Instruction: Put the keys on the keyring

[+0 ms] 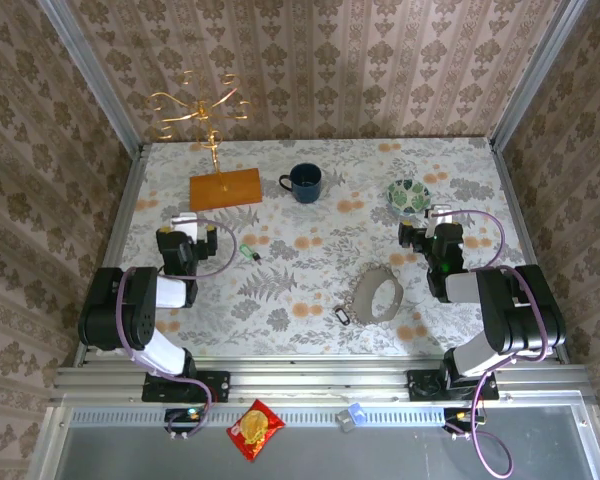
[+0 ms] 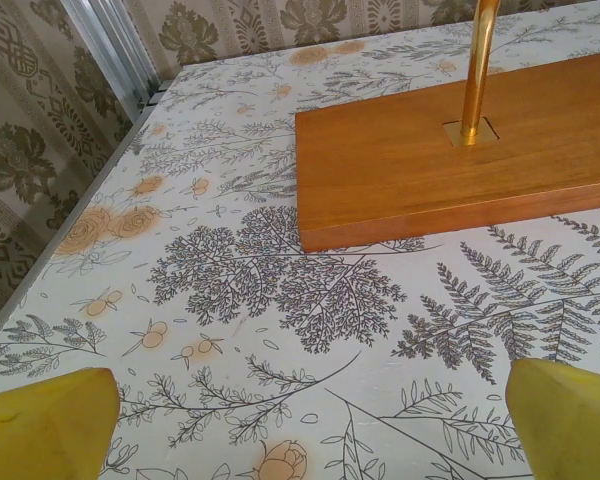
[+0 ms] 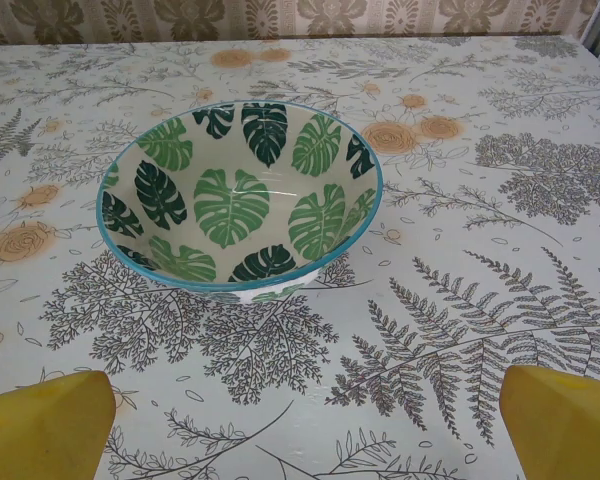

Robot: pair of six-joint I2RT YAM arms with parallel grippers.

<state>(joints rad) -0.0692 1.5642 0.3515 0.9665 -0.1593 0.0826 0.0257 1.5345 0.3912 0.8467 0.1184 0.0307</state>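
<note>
Left gripper (image 2: pixel 310 425) gapes wide and empty before a wooden base (image 2: pixel 450 150). Right gripper (image 3: pixel 305 425), equally wide, faces a leafy bowl (image 3: pixel 240 195). The green key (image 1: pixel 248 253) lies near the left gripper, the keyring (image 1: pixel 342 315) mid-tabletop. Likely nothing begun; next, grasp the key.

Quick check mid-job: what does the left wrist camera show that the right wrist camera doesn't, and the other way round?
Left wrist: a wooden base with a gold stem rising from it, ahead of the left gripper. Right wrist: a leaf-patterned bowl ahead of the right gripper. Shared: the floral tablecloth, the patterned wall, and yellow fingers spread wide with nothing between them.
</note>
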